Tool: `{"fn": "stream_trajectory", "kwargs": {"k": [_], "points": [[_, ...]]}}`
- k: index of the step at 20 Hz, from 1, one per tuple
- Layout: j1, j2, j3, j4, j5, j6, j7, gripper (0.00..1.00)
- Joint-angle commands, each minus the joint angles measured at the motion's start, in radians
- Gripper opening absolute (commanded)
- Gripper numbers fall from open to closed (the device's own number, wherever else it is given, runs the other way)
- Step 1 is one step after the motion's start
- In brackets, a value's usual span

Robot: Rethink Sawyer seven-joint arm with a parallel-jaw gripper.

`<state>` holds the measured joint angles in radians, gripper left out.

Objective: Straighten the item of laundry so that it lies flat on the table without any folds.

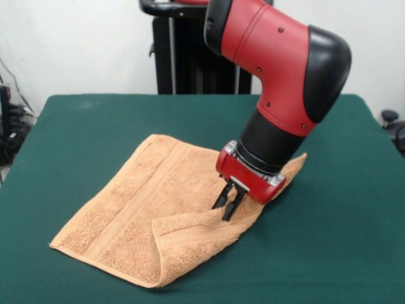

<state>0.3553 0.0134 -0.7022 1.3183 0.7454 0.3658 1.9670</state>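
Towel (pixel 136 209), orange-tan terry, spread on dark green bench (pixel 76 126), a little left of the middle and turned diamond-wise. Left corner low, close to the near edge; upper corner pointing toward the far side. Woven border band running diagonally from the upper corner down to the left corner, flat and smooth along that stretch. Further right, near the front, one corner flipped over onto the cloth, forming a thick doubled flap with a raised ridge along the fold. Wrinkles gathered just right of the flap, under the arm. Claw (pixel 229 201), black, tilted, tips pressed down into the cloth right at the top of that folded flap; fingers (pixel 221 197) drawn close together, with only a narrow gap between them, seemingly pinching a bit of terry, though hard to say for certain from this angle. Red mount above the claw, then black wrist and bulky red and black arm (pixel 285 69) coming down from the top. Right corner of the cloth peeking out behind the wrist, pointing toward the right side. Bare green felt beyond, out to the right edge.
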Motion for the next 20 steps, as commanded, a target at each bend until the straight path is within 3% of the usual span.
{"fn": "stream_trajectory", "kwargs": {"k": [1,4,5,13,20], "points": [[0.026,0.043,0.078,-0.071,0.034,0.051,0.311,0.00],[0.031,0.051,0.064,-0.076,0.030,0.053,0.312,0.00],[0.033,0.052,0.062,-0.076,0.032,0.050,0.313,1.00],[0.044,0.059,0.036,-0.075,0.035,0.066,0.319,1.00],[0.018,-0.033,0.109,0.005,0.007,0.033,0.228,1.00]]}}
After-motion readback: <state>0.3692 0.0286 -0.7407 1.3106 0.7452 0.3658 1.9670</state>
